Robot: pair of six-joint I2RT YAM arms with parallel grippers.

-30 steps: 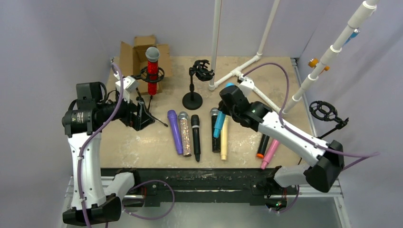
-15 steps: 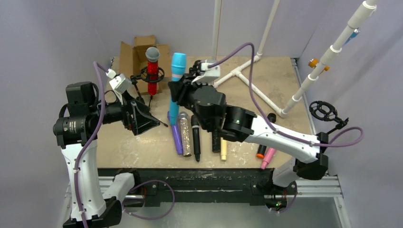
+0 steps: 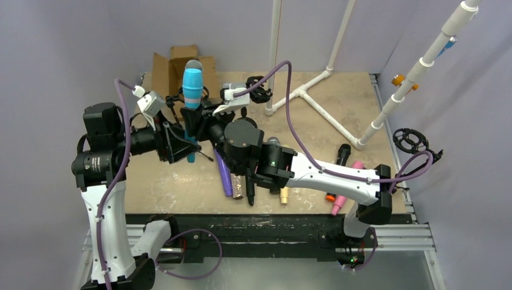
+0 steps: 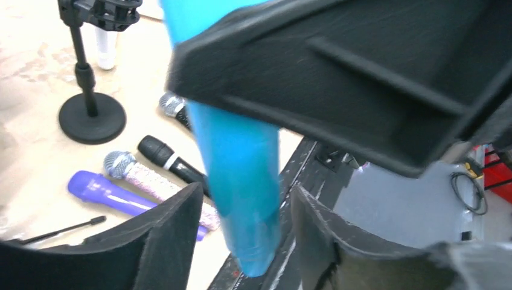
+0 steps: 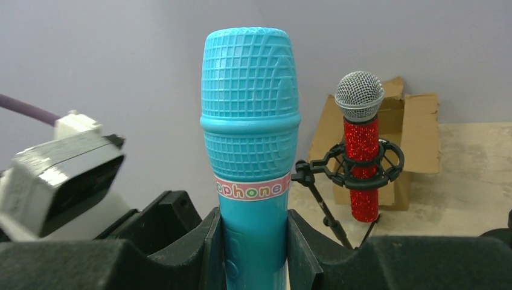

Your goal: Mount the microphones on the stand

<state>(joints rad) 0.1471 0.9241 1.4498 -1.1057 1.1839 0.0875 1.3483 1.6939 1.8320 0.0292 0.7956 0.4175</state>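
Plain lavender-grey walls (image 3: 60, 48) closed in a worn beige surface (image 3: 175, 181) under even, soft light. An open cardboard box (image 3: 163, 72) sat at the back left corner, with white pipes (image 3: 275, 48) rising nearby. Below the near edge lay what looked like a grey floor (image 3: 398, 269).

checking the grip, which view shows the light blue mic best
The right wrist view: the light blue microphone stands upright in the right gripper, head and label sharp. Top external shows it small; left wrist shows only its blurred lower body.
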